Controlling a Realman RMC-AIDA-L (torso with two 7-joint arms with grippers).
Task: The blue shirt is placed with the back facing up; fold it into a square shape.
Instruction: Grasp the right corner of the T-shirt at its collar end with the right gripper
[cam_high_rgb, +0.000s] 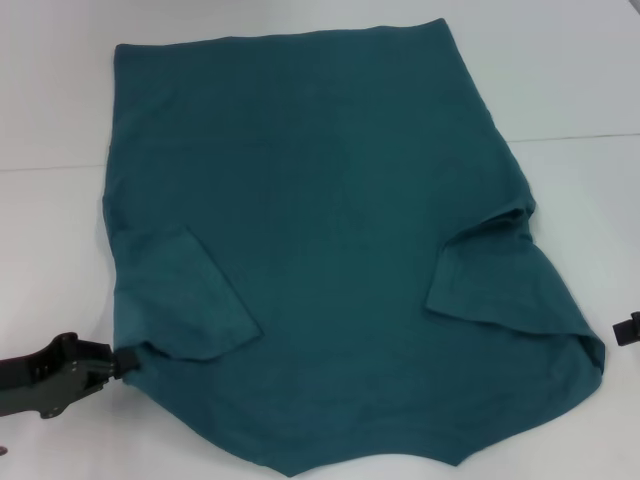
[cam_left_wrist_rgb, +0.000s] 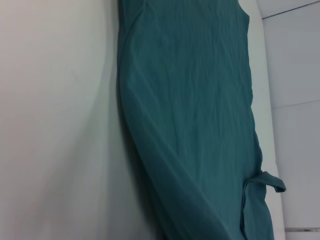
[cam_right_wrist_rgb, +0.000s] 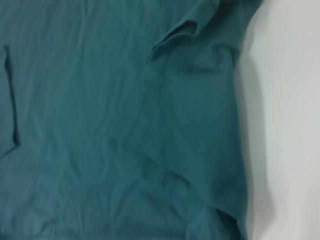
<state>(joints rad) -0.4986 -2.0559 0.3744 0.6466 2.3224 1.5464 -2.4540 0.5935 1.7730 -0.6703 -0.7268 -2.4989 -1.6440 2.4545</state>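
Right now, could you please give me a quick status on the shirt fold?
Left end effector at shirt's near left corner, gripping it. Right end effector barely in view at the right edge. Both sleeves folded in. Nothing in the way.

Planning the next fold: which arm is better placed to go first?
Probably left. The left gripper is already at the blue shirt, right at its near left corner beside the folded-in sleeve. The right gripper only peeks in at the frame edge, clear of the cloth.
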